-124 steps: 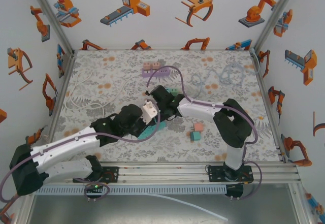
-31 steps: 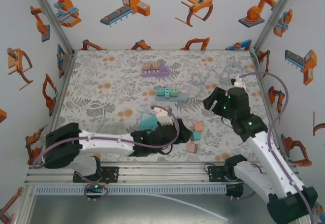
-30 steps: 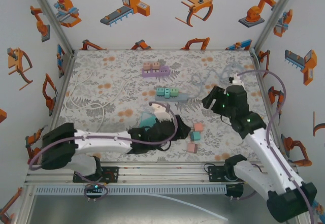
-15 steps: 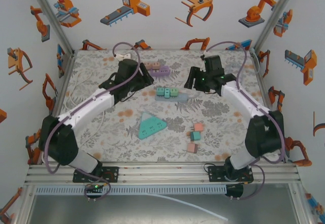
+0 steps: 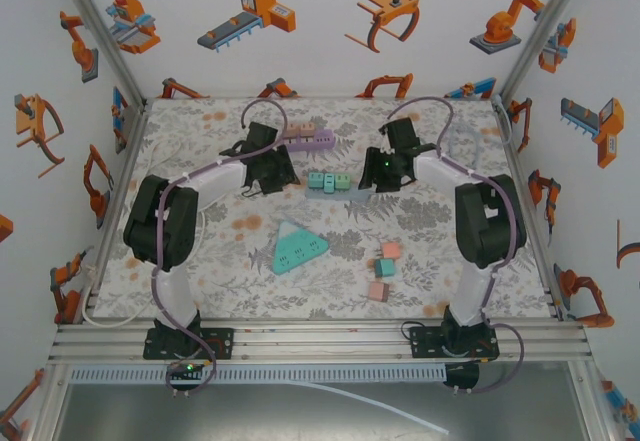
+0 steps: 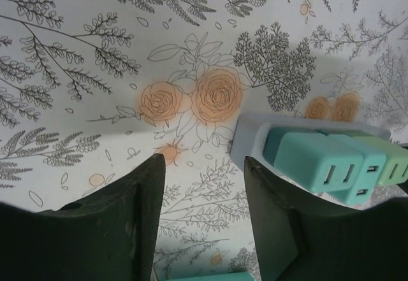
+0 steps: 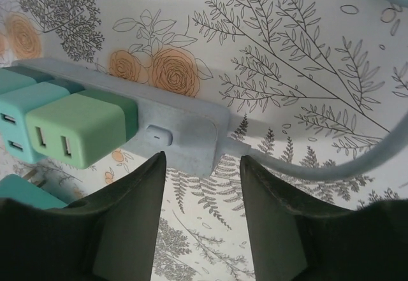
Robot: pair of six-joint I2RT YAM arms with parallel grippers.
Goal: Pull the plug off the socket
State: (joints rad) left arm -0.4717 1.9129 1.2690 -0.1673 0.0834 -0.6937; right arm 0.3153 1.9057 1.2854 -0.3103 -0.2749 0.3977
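Note:
A pale blue power strip (image 5: 350, 192) lies mid-table with teal and green plugs (image 5: 329, 181) seated in it. My left gripper (image 5: 281, 172) hovers just left of it, open, nothing between its fingers (image 6: 146, 198); the strip's end (image 6: 245, 137) and a teal plug (image 6: 319, 166) sit ahead to the right. My right gripper (image 5: 377, 173) hovers at the strip's cord end, open and empty; the strip's switch (image 7: 158, 136), a green plug (image 7: 73, 134) and the cord (image 7: 306, 166) lie just ahead of it.
A purple strip (image 5: 310, 139) with plugs lies at the back. A teal triangular socket block (image 5: 292, 248) lies in front of the arms. Three small pink and teal cubes (image 5: 383, 269) sit front right. A coiled cable (image 5: 450, 146) lies back right.
Both arms have swung further back over the table and closed in on either end of the pale blue strip. The teal triangular block now lies free.

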